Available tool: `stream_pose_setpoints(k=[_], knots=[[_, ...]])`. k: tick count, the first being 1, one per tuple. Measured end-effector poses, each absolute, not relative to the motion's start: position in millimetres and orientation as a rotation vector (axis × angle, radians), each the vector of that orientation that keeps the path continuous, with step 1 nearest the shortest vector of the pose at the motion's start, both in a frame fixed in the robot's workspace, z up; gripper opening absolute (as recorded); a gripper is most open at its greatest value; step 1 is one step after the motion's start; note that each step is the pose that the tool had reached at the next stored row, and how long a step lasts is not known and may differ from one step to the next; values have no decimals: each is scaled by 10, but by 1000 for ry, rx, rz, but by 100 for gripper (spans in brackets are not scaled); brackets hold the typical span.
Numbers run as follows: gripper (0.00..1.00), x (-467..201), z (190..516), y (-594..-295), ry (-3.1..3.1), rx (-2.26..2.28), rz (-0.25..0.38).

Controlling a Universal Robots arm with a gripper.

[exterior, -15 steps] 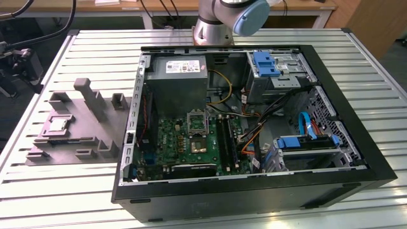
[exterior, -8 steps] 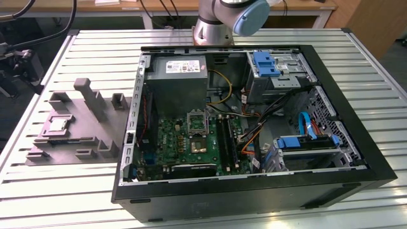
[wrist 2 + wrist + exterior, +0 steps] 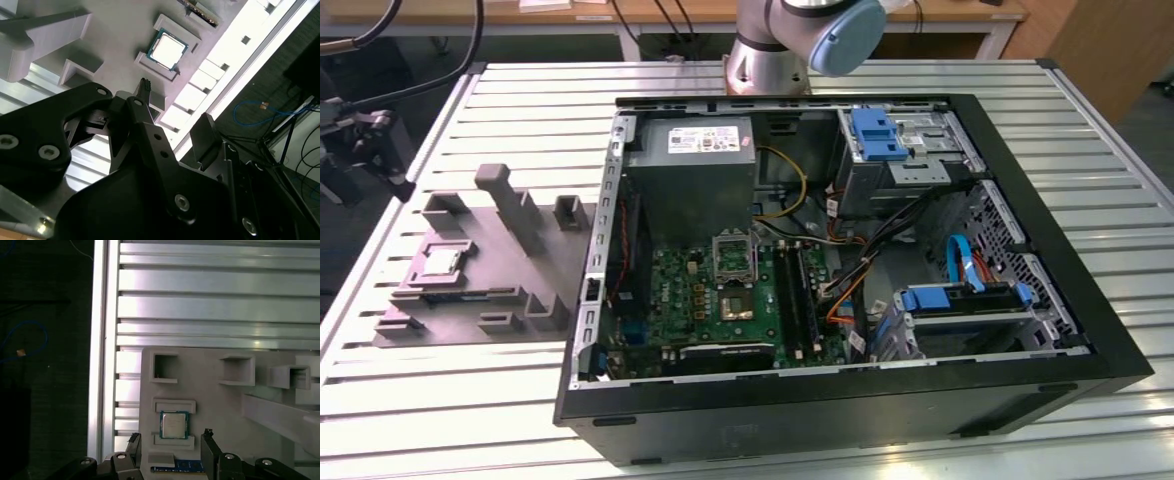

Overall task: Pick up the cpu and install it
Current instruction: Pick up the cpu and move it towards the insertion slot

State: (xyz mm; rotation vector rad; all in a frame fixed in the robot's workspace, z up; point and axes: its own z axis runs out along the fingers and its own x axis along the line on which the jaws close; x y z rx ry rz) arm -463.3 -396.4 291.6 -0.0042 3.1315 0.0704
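The cpu (image 3: 174, 425) is a small square chip with a silvery top. It lies flat in a recess of the grey tray (image 3: 210, 390), at the exterior view's left (image 3: 443, 262). My gripper (image 3: 171, 435) hangs above the tray, open, its two black fingers standing on either side of the chip with nothing between them. In the second wrist view the cpu (image 3: 168, 48) lies beyond the open gripper (image 3: 175, 105). In the exterior view the gripper (image 3: 374, 150) is a dark shape over the table's left edge. The metal-framed socket (image 3: 732, 255) sits on the green board inside the case.
An open black computer case (image 3: 854, 400) with cables, drive bays and a grey power supply (image 3: 700, 170) takes up the middle of the slatted metal table (image 3: 480, 400). The tray has upright blocks (image 3: 520, 215) and a thin board (image 3: 177, 469) near the cpu. The table edge (image 3: 97, 365) lies close to the gripper.
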Motion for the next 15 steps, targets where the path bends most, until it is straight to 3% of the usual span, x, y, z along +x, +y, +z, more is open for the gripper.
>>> stream_pose_setpoints(k=[15], knots=[[59, -4621, 2750, -3982, 3132, 39, 70]])
